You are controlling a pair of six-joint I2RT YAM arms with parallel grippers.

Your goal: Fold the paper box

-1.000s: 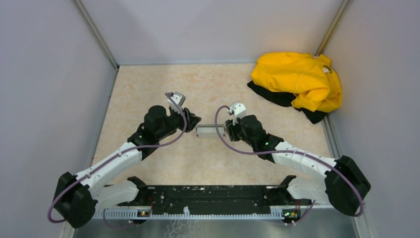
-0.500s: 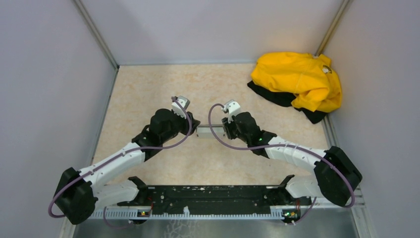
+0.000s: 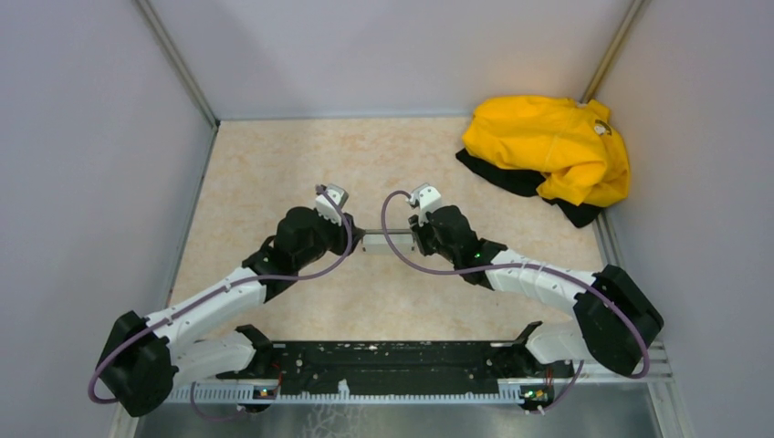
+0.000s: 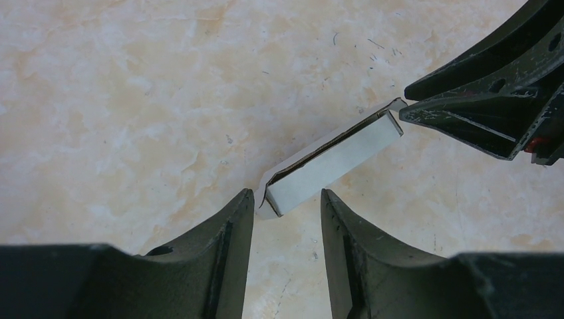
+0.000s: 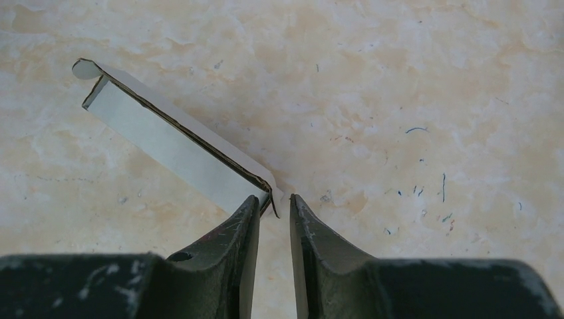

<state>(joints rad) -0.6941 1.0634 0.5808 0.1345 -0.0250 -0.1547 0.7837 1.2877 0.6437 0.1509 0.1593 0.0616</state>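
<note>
Nearest me, both arms reached in from the near edge of the desk toward its middle. There the paper box, a slim, pale, partly folded piece, lay between the two tools. The left tool stood half-open astride one end, the card close against one finger and clear of the other. The right tool was narrow, with the thin end flap between its tips; I could not tell whether it was pinching yet.

My worry was that the flap looked flimsy, so a closing pinch might crease it crooked or slip off. With the left side loose, the box could also skid or swing round rather than fold.

Far off, a yellow garment sat heaped in the far right corner.

Compared with a second before, the left tool had moved lower at its end of the box, and the right had barely moved. The right jaws had narrowed, and the box had hardly shifted.
</note>
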